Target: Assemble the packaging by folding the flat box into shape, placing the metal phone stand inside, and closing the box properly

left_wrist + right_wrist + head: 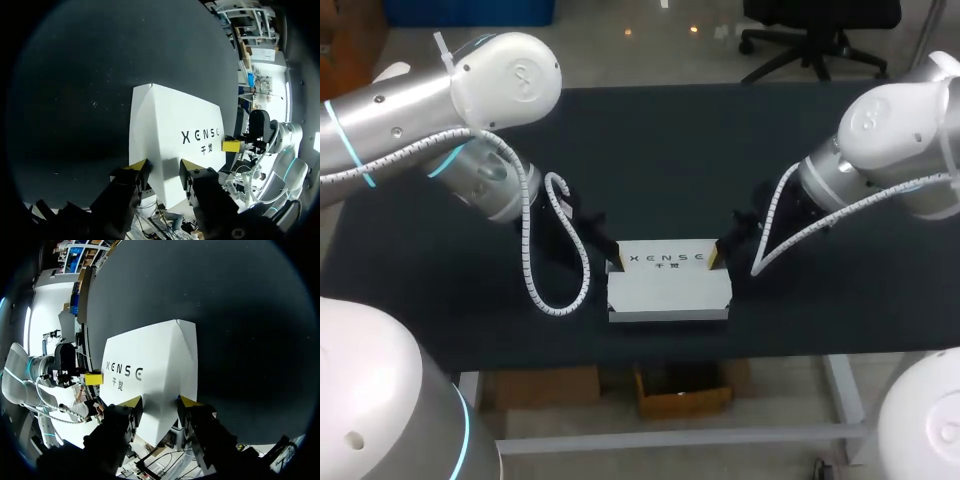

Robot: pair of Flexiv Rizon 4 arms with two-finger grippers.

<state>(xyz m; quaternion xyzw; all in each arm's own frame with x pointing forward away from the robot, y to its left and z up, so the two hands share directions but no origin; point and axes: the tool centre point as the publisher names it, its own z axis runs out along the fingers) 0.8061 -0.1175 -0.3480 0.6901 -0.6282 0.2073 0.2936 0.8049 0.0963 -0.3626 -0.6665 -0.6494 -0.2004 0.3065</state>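
Sitting at the left end of a white box, the left gripper may or may not be clamping it; that cannot be told. The box, mid-table, looks folded into shape. The right gripper sits at its right end, grip equally unclear. No stand shows; perhaps it is inside, with final closing left.
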